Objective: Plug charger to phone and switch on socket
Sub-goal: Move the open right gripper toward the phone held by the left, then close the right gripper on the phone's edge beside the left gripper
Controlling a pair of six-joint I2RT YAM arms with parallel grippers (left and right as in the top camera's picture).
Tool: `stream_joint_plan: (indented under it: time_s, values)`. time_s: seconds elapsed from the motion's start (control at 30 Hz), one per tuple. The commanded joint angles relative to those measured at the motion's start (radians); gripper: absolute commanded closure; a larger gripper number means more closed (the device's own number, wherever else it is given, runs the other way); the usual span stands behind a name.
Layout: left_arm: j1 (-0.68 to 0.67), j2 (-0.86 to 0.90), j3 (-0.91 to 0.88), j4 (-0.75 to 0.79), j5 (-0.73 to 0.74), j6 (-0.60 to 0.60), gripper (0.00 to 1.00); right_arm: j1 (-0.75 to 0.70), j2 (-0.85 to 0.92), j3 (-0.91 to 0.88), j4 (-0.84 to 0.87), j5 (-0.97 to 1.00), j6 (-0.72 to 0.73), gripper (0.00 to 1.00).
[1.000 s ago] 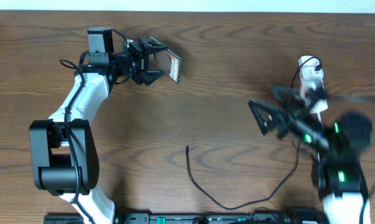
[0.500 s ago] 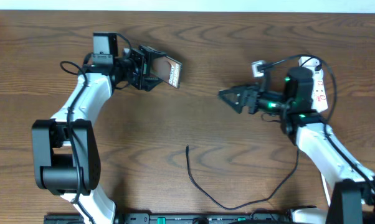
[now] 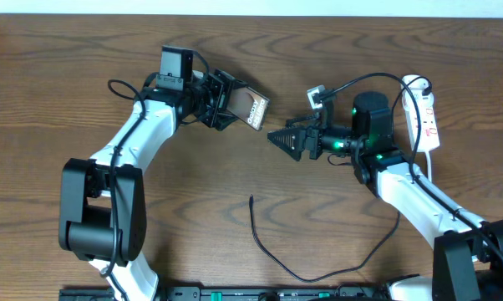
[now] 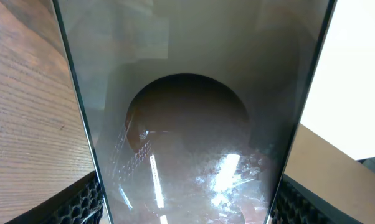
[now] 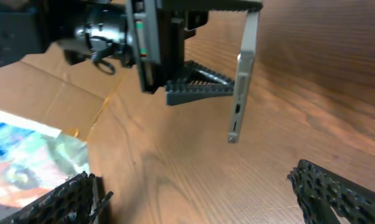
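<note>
- Your left gripper (image 3: 233, 104) is pinching the phone (image 3: 255, 109) across its width. In the left wrist view a finger (image 4: 81, 200) sits at each long edge and the glossy face fills the frame.
- The phone is at the far middle of the table (image 3: 185, 209). In the right wrist view it appears lifted clear of the wood.
- From overhead you see only a short slanted band of its lettered face, so the width is foreshortened, more upright than flat. The exact tilt cannot be told.
- In the right wrist view the phone shows you its thin edge, with the short end running up and down the frame.
- Your right gripper (image 3: 281, 139) is spread wide and holds nothing. It points left toward the phone, near it but not touching.
- The charger (image 3: 272, 255) lies loose on the table near you, well apart from both grippers. Its tip points toward the far edge, and the cable runs back toward you, then curves right.
- The socket (image 3: 426, 117) lies at the far right, its long axis running from far to near.
</note>
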Motion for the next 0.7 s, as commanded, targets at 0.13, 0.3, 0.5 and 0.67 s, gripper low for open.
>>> stream_joint_plan:
  time_s: [0.13,0.3,0.5,0.67]
  values:
    - [-0.048,-0.005,0.001,-0.006,-0.005,0.013,0.93,0.051,0.007,0.02,-0.061,0.222,-0.012,0.01]
    - [-0.066,-0.005,0.001,-0.042,-0.005,0.013,0.93,0.076,0.007,0.019,-0.063,0.338,-0.013,0.01]
    - [-0.083,-0.005,0.001,-0.078,0.002,0.008,0.93,0.1,0.008,0.019,-0.063,0.418,-0.013,0.01]
    - [-0.108,-0.005,0.001,-0.076,0.006,-0.042,0.92,0.122,0.008,0.019,-0.064,0.485,0.048,0.01]
